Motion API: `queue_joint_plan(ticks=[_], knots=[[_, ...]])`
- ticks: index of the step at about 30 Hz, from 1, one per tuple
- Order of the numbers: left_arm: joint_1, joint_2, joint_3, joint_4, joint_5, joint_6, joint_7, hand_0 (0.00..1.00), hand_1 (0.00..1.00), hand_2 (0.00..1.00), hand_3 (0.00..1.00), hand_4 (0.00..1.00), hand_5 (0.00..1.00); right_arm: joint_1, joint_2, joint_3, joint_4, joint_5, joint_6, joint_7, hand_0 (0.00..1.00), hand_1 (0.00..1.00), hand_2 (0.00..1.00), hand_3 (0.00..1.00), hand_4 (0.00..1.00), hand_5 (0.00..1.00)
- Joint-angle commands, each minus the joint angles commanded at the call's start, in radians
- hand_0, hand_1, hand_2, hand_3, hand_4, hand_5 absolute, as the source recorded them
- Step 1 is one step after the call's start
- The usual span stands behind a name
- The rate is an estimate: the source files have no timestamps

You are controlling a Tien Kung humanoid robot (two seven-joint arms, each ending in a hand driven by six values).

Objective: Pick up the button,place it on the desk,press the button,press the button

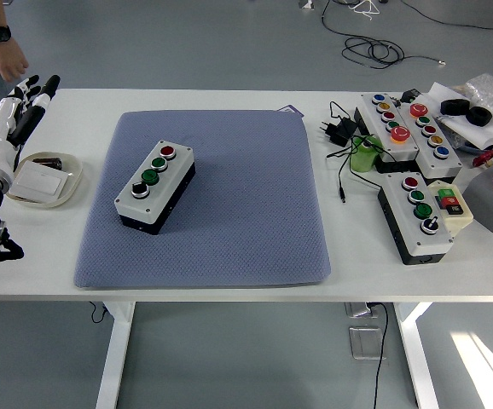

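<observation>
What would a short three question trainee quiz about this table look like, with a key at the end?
1. True or false: the button box lies on the blue mat.
2. Which hand shows over the table? A) left B) right C) both
3. Fill in: the white tray sits to the mat's ____ in the picture.

Key: 1 true. 2 A, the left hand hovers with fingers spread, holding nothing, beyond the tray. 3 left.
</observation>
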Motion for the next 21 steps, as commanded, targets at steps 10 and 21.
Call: queue_joint_plan(ticks=[10, 21], knots=[[-0.056, -0.067, 0.077, 0.004, 0.384, -0.263, 0.303, 0.998, 0.998, 0.998, 0.998, 0.998, 0.914, 0.002, 0.0, -0.002, 0.0, -0.003, 0.004, -0.003, 0.787, 0.797, 0.817, 0.751, 0.412, 0.479], [-0.105, -0.142, 0.176, 0.061, 0.703, -0.319, 0.338, 0.998, 0.998, 0.998, 0.998, 0.998, 0.902, 0.005, 0.0, -0.017, 0.0, 0.014, 0.006, 0.002, 0.787, 0.797, 0.817, 0.751, 0.412, 0.479]])
